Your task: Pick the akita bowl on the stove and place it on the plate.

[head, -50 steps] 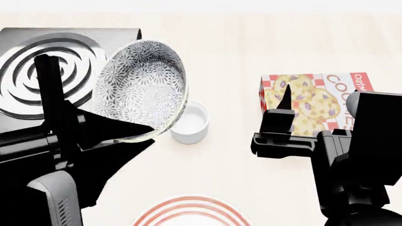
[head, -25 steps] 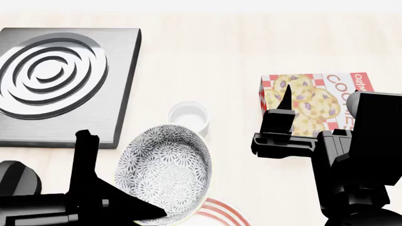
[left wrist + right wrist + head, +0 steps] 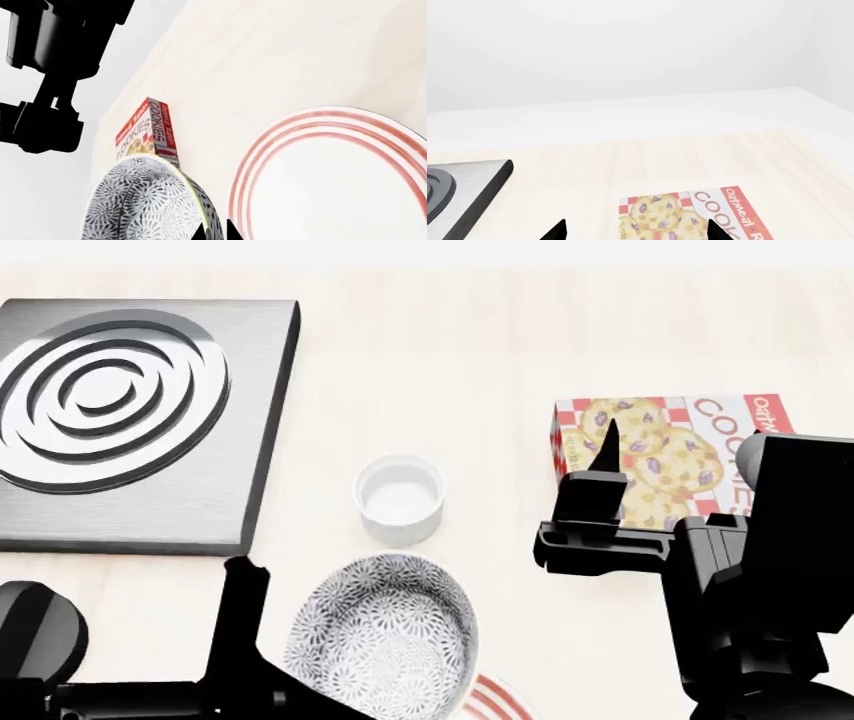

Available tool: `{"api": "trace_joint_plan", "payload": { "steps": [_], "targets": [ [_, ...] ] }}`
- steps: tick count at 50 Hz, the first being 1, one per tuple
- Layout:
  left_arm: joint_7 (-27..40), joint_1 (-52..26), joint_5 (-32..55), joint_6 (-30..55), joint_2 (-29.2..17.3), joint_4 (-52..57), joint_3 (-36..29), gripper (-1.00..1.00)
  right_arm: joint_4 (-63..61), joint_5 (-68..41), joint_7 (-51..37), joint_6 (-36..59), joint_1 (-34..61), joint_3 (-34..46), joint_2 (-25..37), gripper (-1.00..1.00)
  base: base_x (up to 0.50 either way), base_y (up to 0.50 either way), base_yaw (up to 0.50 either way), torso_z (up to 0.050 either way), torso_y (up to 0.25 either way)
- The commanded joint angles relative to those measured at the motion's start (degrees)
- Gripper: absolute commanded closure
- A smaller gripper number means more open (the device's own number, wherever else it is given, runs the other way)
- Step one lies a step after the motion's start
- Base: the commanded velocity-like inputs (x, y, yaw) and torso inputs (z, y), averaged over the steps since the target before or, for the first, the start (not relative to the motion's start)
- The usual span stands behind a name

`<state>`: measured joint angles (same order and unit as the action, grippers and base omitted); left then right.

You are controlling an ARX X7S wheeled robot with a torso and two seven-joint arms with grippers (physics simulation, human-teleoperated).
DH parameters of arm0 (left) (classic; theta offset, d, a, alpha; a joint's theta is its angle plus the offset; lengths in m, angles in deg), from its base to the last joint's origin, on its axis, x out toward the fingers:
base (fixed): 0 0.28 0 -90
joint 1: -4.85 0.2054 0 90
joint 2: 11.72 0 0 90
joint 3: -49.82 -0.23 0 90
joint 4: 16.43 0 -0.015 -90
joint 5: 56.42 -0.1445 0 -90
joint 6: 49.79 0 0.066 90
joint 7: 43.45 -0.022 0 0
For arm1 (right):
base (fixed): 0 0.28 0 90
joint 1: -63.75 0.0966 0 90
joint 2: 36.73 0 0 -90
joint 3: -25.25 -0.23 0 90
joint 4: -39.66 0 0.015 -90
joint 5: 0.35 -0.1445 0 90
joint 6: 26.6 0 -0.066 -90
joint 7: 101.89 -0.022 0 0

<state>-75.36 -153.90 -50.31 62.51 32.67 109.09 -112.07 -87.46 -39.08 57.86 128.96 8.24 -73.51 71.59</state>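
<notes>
Currently the akita bowl (image 3: 387,640) is pinched at its rim by the left gripper (image 3: 287,690), its fingers (image 3: 244,615) being closed on the rim, one inside and one outside the wall. The bowl is held tilted, clear of the stove (image 3: 140,420), which lies well apart beyond the fingers with its burner rings bare. Just past the bowl from the fingers, a small white cup (image 3: 399,498) stands on the pale desk (image 3: 441,360). In the left wrist view the plate (image 3: 333,180) is seen just beside the bowl, below the fingertips; whether the bowl touches it cannot be told. The right gripper (image 3: 597,475) is held over the desk near an oatmeal cookies box (image 3: 674,455), its fingers (image 3: 557,231) spread wide with nothing between them.
</notes>
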Motion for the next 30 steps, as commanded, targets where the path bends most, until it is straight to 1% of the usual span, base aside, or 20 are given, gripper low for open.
{"api": "trace_joint_plan", "payload": {
  "steps": [1,12,30],
  "targets": [
    [1.4,1.8,-1.0,0.0,1.2,-1.5,-1.2,1.00,0.1,-0.3,-0.3,-0.2,0.0,0.1,0.2,-1.00,0.00,0.00,0.00,0.000,0.000],
    [1.6,3.2,-1.5,1.0,1.0,1.9,-2.7,1.00,0.2,-0.6,-0.5,-0.4,0.0,0.2,0.4,-1.00,0.00,0.00,0.00,0.000,0.000],
    [2.2,4.7,-2.7,0.5,0.5,2.0,-4.1,1.00,0.3,-1.1,-0.9,-0.7,-0.1,0.4,0.7,-1.00,0.00,0.00,0.00,0.000,0.001]
  ]
}}
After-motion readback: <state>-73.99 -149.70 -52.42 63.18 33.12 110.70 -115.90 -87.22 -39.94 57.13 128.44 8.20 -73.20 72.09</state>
